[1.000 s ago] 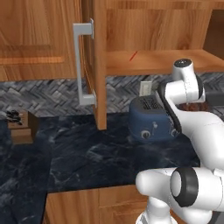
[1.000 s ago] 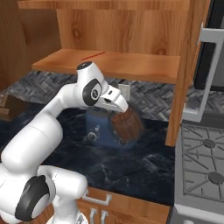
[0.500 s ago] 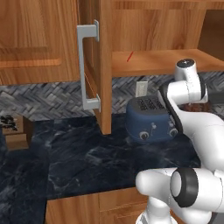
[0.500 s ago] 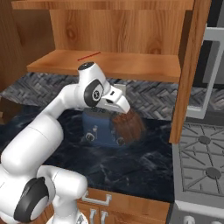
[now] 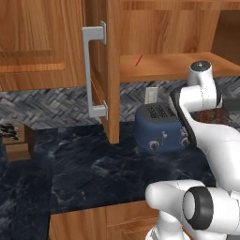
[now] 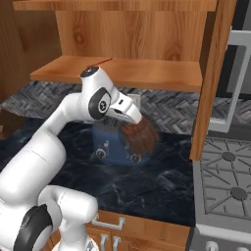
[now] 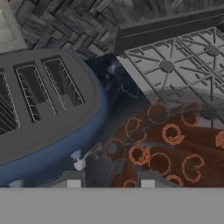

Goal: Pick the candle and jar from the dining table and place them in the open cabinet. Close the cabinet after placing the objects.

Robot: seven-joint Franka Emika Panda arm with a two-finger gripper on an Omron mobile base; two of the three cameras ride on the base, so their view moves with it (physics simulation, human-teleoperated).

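My gripper (image 6: 138,128) is shut on the jar (image 6: 140,138), a clear rounded glass pot of brown cinnamon sticks with orange ring ends (image 7: 168,146). The jar hangs above the dark marble counter, just right of the blue toaster and below the cabinet shelf. In the left base view the jar (image 5: 212,116) peeks out behind my arm. The cabinet (image 5: 164,65) stands open, a thin red stick, likely the candle, on its wood shelf (image 6: 132,72). Its left door (image 5: 111,70) swings out toward me with a long silver handle (image 5: 93,70). The dining table is out of view.
A blue toaster (image 5: 158,127) sits on the counter under the shelf, close beside the jar (image 7: 43,109). A stove (image 6: 230,181) lies to the right. The cabinet's right door (image 6: 214,73) hangs open next to it. A small wooden box (image 5: 13,140) stands far left.
Both base views have shifted and drawn a little closer to the cabinet, so the base has driven. The jar stays in the gripper in the same hold.
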